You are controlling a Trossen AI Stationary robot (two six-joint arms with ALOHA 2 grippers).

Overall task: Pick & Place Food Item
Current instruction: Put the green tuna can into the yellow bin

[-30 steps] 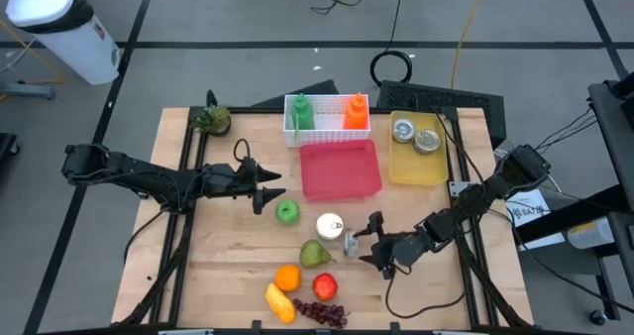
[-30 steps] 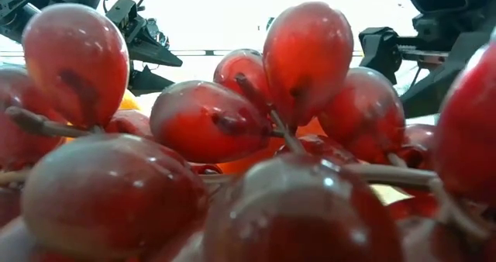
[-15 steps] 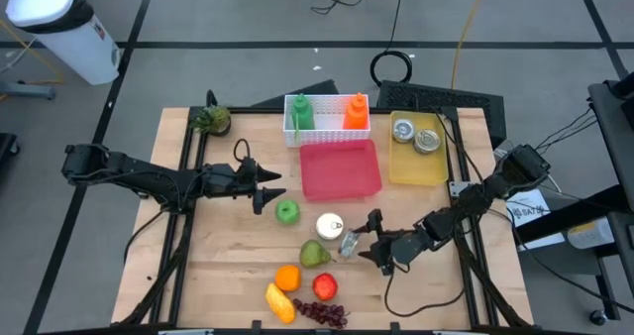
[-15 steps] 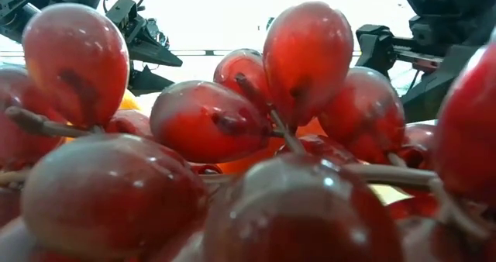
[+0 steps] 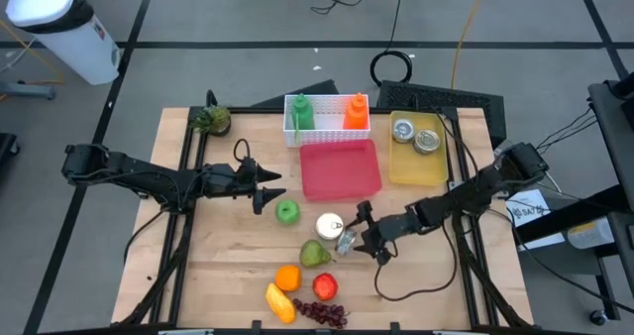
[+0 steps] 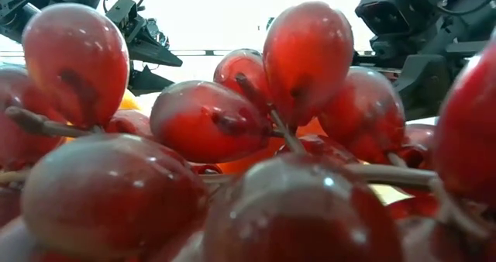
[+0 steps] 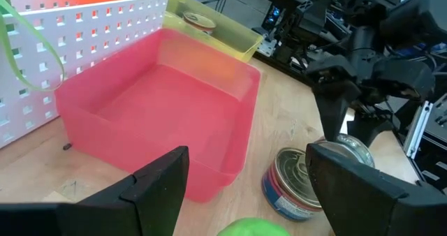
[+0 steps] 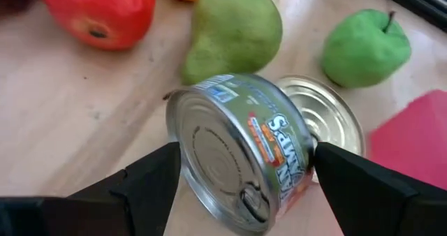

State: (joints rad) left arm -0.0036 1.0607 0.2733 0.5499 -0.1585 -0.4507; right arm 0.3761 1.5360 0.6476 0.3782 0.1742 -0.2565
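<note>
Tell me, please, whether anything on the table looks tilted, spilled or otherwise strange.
One thing stands out: the can between the fingers of the right gripper is tipped on its edge, beside the upright can and the green pear. Two more cans sit upright in the yellow bin. Nothing is spilled.

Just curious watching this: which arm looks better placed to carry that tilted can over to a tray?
The right: its gripper already clasps the tilted can. The left gripper hangs open near the green apple, holding nothing.
</note>
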